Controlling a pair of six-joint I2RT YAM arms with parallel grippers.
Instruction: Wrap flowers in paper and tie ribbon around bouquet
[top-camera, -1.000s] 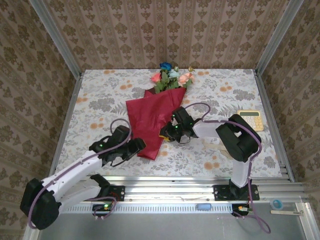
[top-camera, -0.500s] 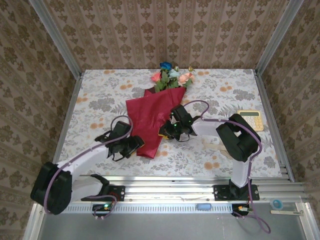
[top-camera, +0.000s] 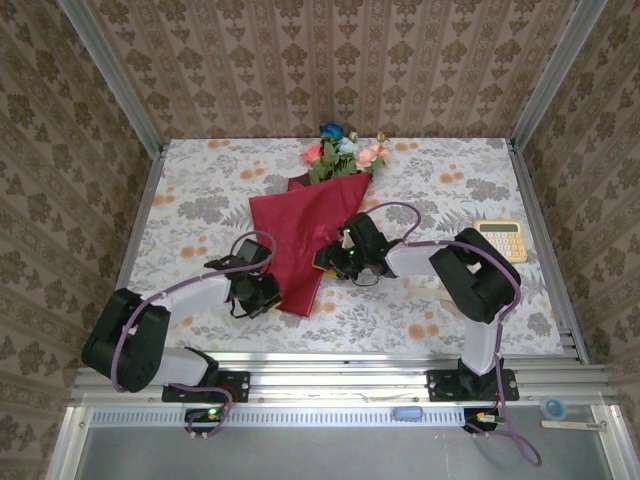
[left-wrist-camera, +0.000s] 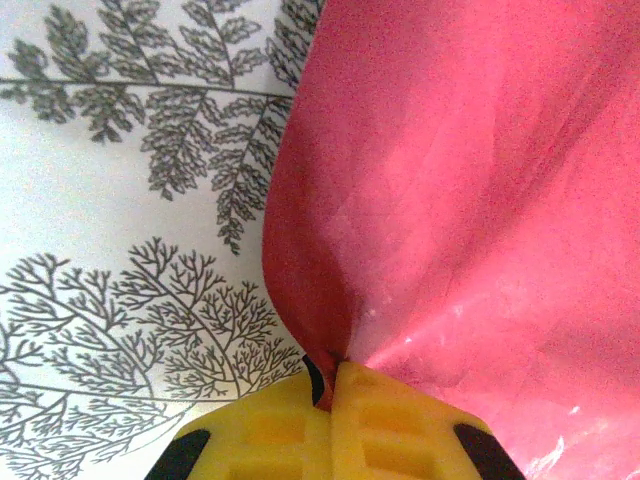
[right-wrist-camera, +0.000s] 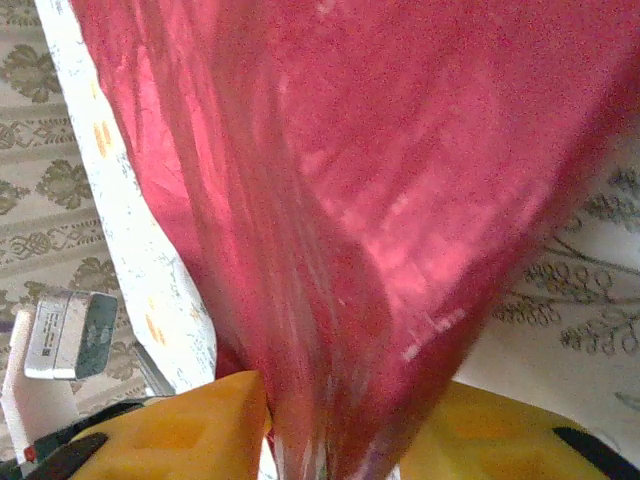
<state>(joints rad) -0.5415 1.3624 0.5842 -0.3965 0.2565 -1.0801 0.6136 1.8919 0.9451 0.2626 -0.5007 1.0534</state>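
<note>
Above: flowers (top-camera: 345, 152) at far end of paper (top-camera: 300, 235). Close up: left gripper (left-wrist-camera: 333, 372) pinched shut on its edge. Right gripper (right-wrist-camera: 345, 405) astride it, grip unclear.

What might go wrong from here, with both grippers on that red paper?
The left gripper pinches only a thin edge of the paper, so pulling may tear it or let it slip out. The right gripper straddles the paper too, so opposing tugs could unroll it and shift the flowers.
</note>
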